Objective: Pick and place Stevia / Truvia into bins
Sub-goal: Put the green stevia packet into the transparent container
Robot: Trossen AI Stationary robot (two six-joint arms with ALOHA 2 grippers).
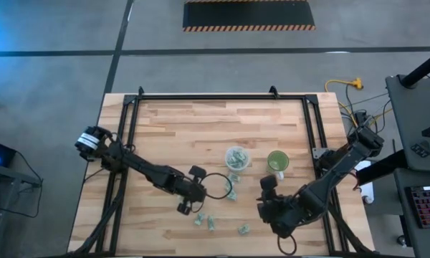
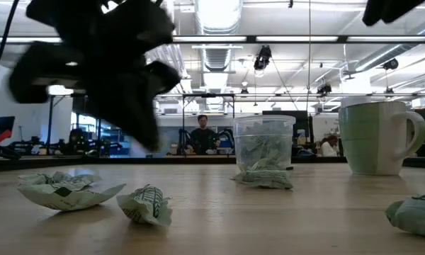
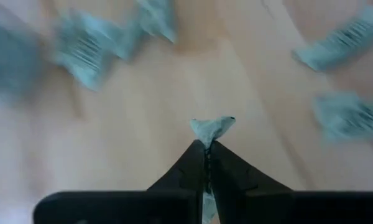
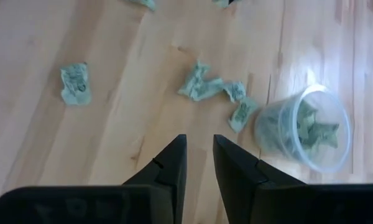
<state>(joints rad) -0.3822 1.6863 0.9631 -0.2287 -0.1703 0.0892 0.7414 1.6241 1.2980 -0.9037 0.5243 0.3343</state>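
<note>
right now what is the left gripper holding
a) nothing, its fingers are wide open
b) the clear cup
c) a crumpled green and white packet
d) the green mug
c) In the left wrist view the left gripper has its fingers shut together with a crumpled packet pinched at their tips; the clear cup and the green mug stand apart from it on the table.

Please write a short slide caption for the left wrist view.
Left gripper shut on a pale green sachet, held above the wooden table with loose sachets around.
</note>
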